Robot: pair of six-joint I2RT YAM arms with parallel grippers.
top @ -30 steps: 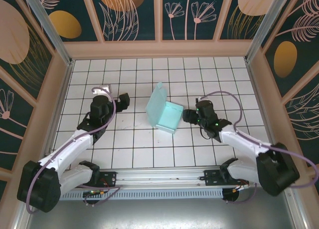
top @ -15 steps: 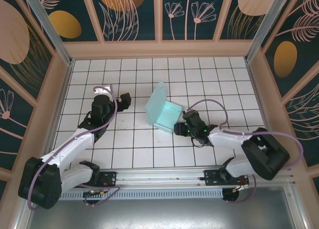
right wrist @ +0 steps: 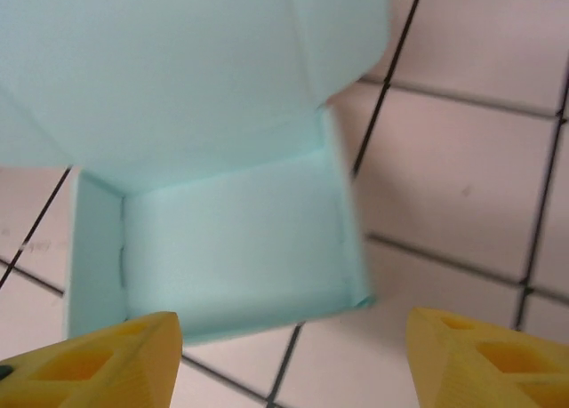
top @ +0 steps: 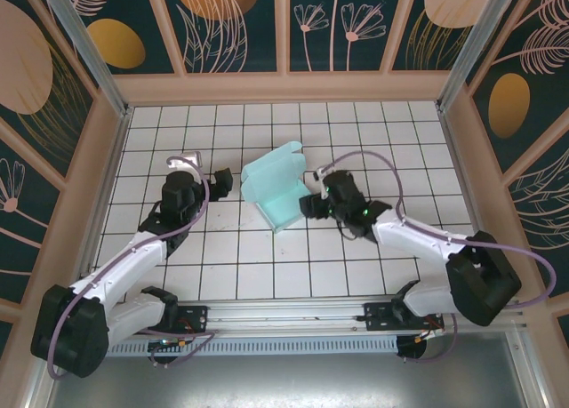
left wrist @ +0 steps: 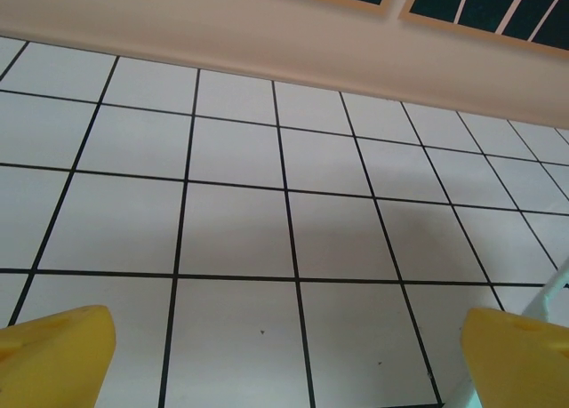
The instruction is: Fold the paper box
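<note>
The pale mint paper box (top: 277, 191) lies near the middle of the tiled floor, its tray open upward and its lid flap standing up at the back. In the right wrist view the box (right wrist: 222, 239) shows its shallow inside, the lid rising behind it. My right gripper (top: 308, 202) stands open right at the box's right edge, yellow fingertips (right wrist: 484, 359) wide apart and the box's near wall just ahead of them. My left gripper (top: 220, 180) is open a little to the left of the box, its yellow fingers (left wrist: 53, 355) spread over bare tiles.
The white tiled floor (top: 222, 248) is fenced by peach wooden walls (top: 284, 88) at the back and both sides. A metal rail (top: 284, 324) with both arm bases runs along the near edge.
My right gripper swung left and back along the box's right side. The box turned and shifted left, and its lid still stands upright. The left arm hardly moved.
</note>
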